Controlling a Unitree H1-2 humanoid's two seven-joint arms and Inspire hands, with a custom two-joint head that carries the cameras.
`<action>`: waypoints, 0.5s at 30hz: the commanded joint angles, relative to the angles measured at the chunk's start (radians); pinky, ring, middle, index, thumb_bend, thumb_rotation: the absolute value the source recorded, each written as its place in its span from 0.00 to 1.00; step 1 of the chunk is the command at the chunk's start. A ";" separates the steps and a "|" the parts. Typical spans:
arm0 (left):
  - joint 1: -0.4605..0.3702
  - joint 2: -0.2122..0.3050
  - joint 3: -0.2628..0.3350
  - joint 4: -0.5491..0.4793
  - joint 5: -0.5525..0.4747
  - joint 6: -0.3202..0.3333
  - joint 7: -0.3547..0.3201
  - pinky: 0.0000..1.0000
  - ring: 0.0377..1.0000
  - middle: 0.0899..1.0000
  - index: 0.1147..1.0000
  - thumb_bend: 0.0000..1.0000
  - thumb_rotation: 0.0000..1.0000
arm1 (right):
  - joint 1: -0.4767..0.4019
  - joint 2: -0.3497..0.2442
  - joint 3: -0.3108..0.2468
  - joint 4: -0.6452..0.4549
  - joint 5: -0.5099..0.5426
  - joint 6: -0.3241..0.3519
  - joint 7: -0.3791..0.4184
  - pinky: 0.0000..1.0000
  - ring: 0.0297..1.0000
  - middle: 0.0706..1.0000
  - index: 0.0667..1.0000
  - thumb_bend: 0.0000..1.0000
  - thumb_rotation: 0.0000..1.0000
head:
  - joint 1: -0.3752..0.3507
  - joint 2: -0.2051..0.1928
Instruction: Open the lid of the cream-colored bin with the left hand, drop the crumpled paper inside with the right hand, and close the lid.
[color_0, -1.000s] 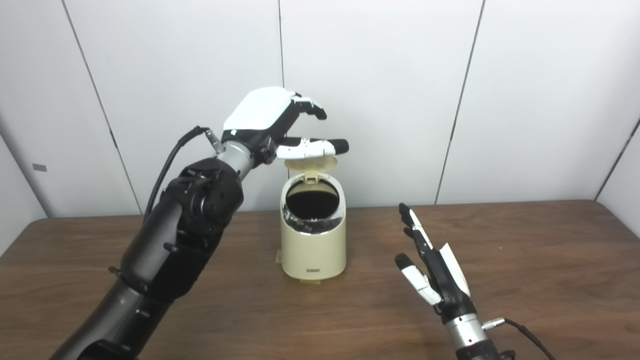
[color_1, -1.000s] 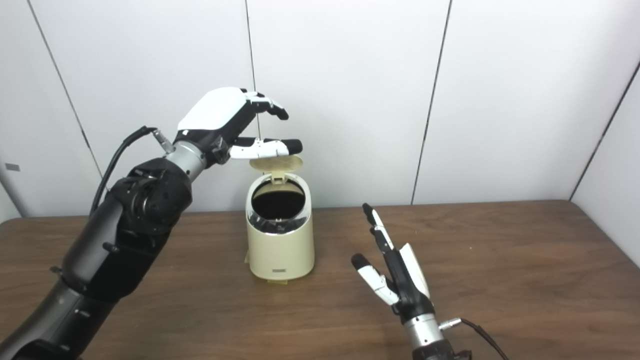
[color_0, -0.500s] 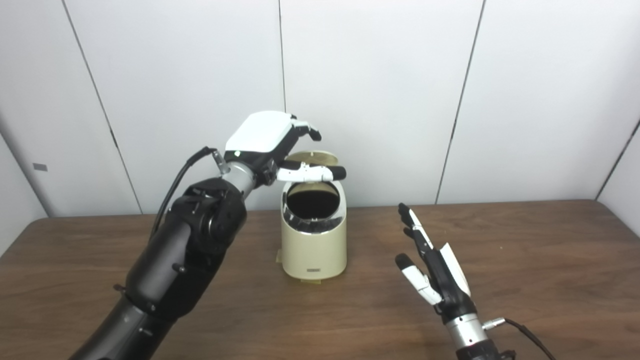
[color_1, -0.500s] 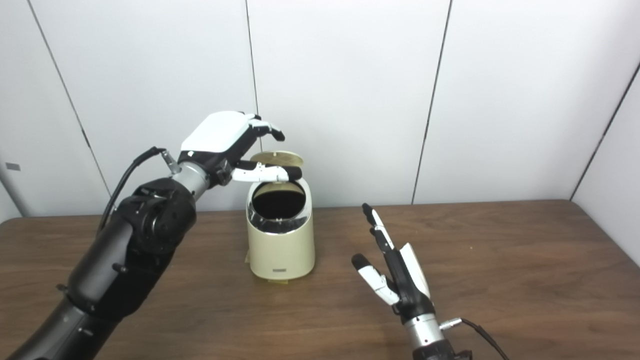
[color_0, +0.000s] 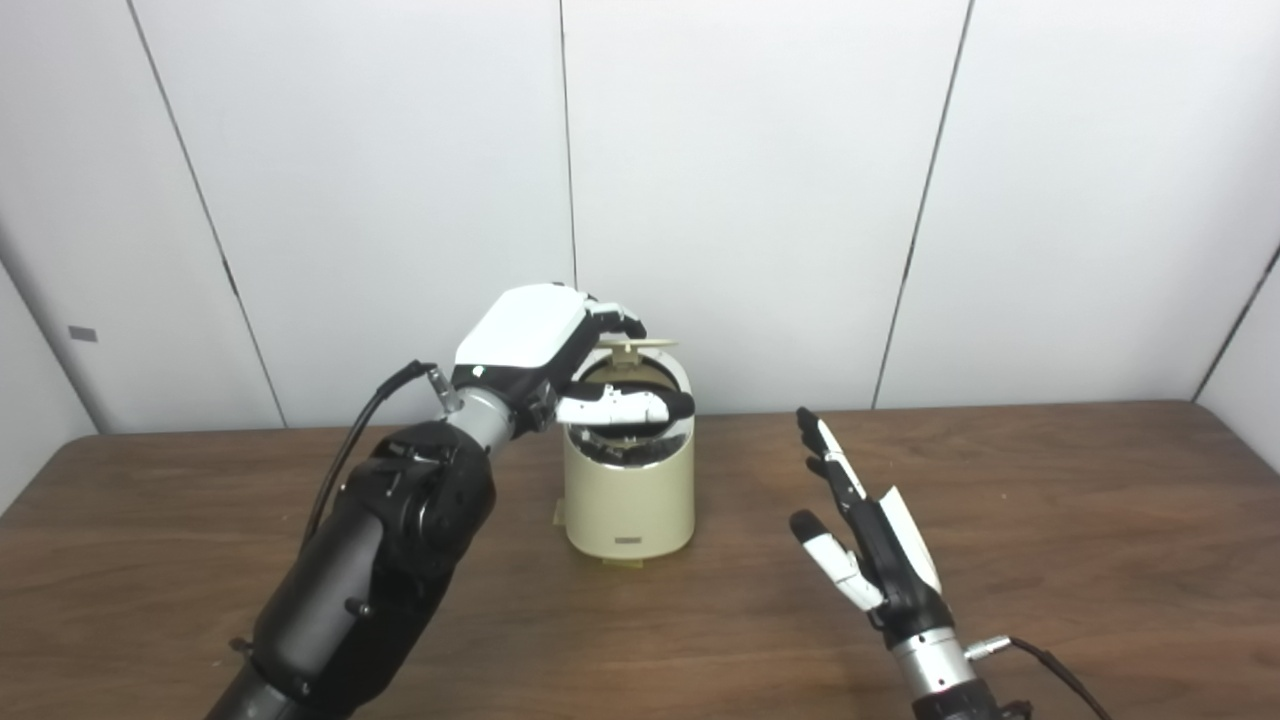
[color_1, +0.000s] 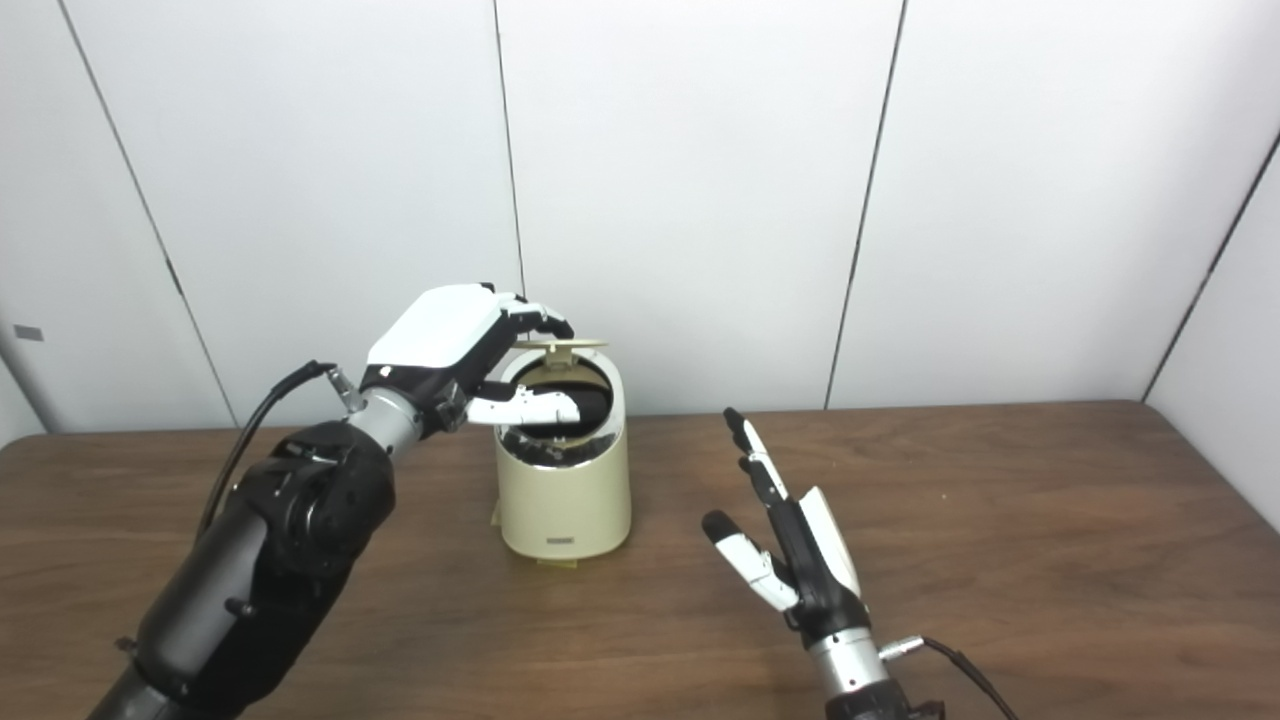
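The cream-colored bin (color_0: 629, 487) stands upright on the wooden table (color_0: 1050, 500), directly under the fingers of the left hand (color_0: 540, 345) and off to the side of the right hand's fingertips, well apart from them. Its lid (color_0: 632, 346) is partly raised, tilted nearly level above the dark round opening, with the chrome ring around the mouth showing beneath. The left hand's curled fingers (color_0: 612, 317) rest over the top of the lid, seemingly touching it, while the thumb (color_0: 622, 407) stretches out straight across the front of the opening, below the lid; the lid sits between fingers and thumb, though whether it is truly pinched cannot be told. The crumpled paper is not visible in either view. The right hand (color_0: 868, 545) hovers well above the table, palm turned toward the bin, its fingers (color_0: 832, 466) extended and a little apart, thumb splayed to the side, holding nothing. A cable (color_0: 1050, 665) trails from its wrist near the bottom edge. Behind everything stands a wall of pale panels (color_0: 760, 180) with dark seams.
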 joint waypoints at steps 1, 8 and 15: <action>-0.031 0.003 0.010 -0.033 0.007 -0.020 0.014 1.00 0.90 0.76 0.76 1.00 1.00 | 0.061 0.006 0.006 0.041 -0.006 -0.020 -0.012 0.93 0.97 0.97 0.97 0.52 1.00 | -0.001 0.000; 0.012 -0.003 0.014 -0.063 0.024 0.002 -0.030 1.00 0.92 0.80 0.77 1.00 1.00 | 0.065 0.008 0.006 0.028 -0.010 -0.006 -0.010 0.92 0.97 0.98 0.97 0.53 1.00 | -0.001 0.007; 0.057 -0.014 0.019 -0.047 0.017 -0.016 -0.014 1.00 0.93 0.79 0.76 0.98 1.00 | 0.069 0.007 0.006 0.017 -0.022 -0.007 -0.013 0.91 0.96 0.97 0.97 0.53 1.00 | -0.003 0.015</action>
